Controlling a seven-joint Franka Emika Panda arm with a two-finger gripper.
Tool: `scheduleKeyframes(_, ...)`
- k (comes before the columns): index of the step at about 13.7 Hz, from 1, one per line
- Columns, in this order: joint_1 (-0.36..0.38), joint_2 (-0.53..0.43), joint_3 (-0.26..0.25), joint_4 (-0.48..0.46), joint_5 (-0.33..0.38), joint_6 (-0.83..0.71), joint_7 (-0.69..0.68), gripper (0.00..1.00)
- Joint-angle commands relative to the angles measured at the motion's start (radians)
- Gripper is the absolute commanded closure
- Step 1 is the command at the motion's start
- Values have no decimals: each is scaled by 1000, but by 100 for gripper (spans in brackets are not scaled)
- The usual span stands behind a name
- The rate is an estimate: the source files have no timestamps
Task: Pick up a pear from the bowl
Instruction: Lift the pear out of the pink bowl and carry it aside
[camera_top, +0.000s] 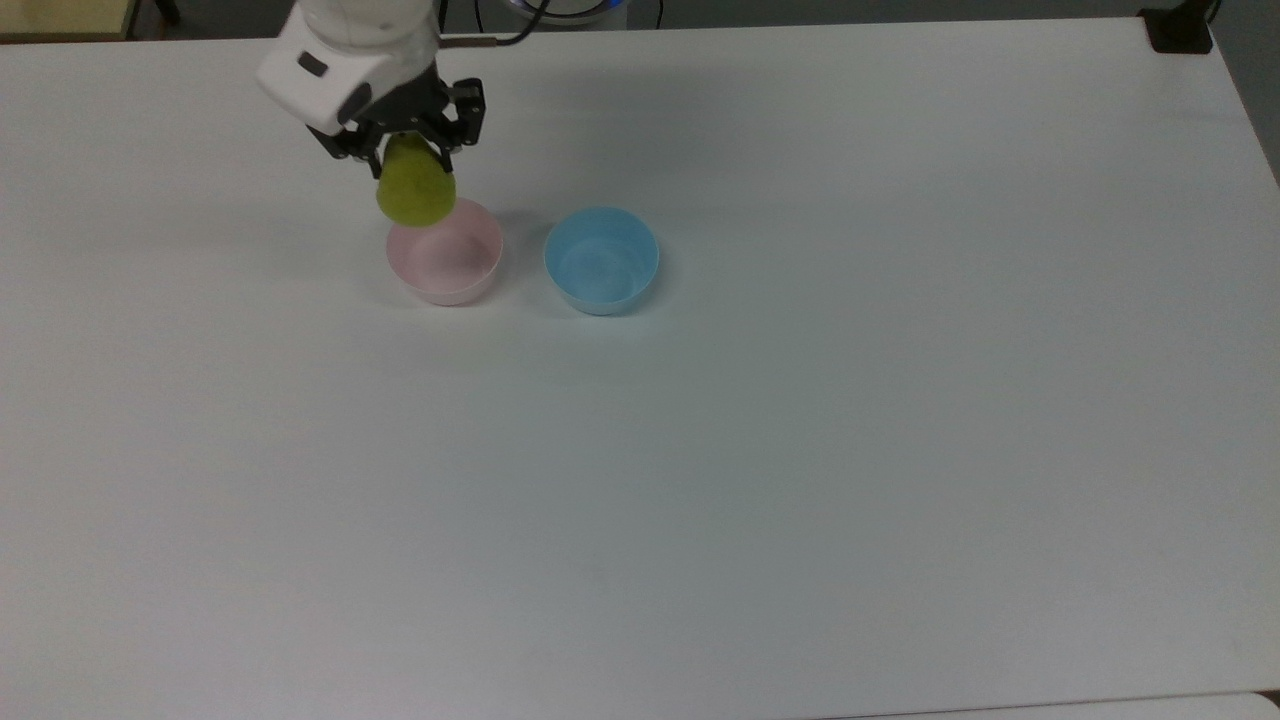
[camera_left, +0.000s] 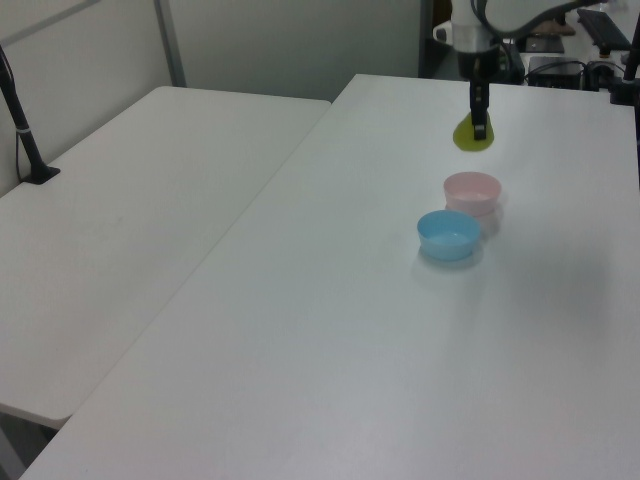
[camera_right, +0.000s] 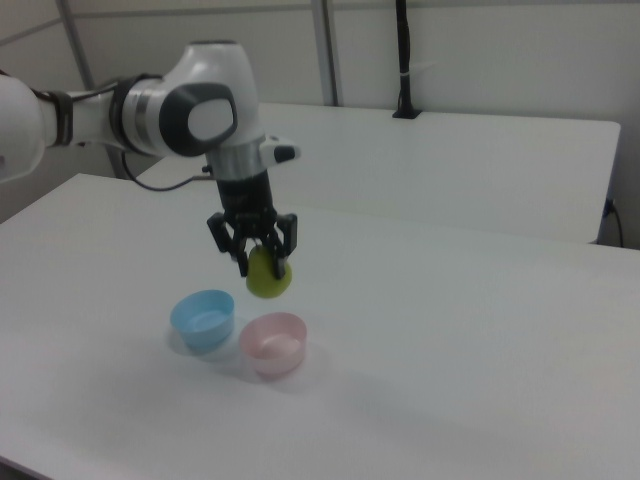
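Note:
The yellow-green pear (camera_top: 415, 190) (camera_left: 472, 137) (camera_right: 269, 277) hangs in the air, clear above the pale pink bowl (camera_top: 446, 256) (camera_left: 472, 192) (camera_right: 273, 341). My gripper (camera_top: 407, 152) (camera_left: 479, 127) (camera_right: 262, 262) is shut on the pear's narrow top, with the round bottom pointing down. Nothing lies inside the pink bowl, which stands on the white table (camera_top: 760, 420).
A light blue bowl (camera_top: 601, 259) (camera_left: 447, 235) (camera_right: 203, 316) stands right beside the pink one, on the top view's right. A second white table (camera_left: 130, 210) adjoins on the left view's left. A black post (camera_left: 20, 125) (camera_right: 403, 60) is clamped to it.

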Motion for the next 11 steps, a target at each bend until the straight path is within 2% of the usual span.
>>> scheduleKeyframes(1, -75, 31, -8, 106, 4, -30, -24, 69)
scheduleKeyframes(5, -188, 143, -8, 140, 3, 88, -115, 69)
scheduleKeyframes(11, -241, 286, -9, 138, -14, 234, -115, 69)
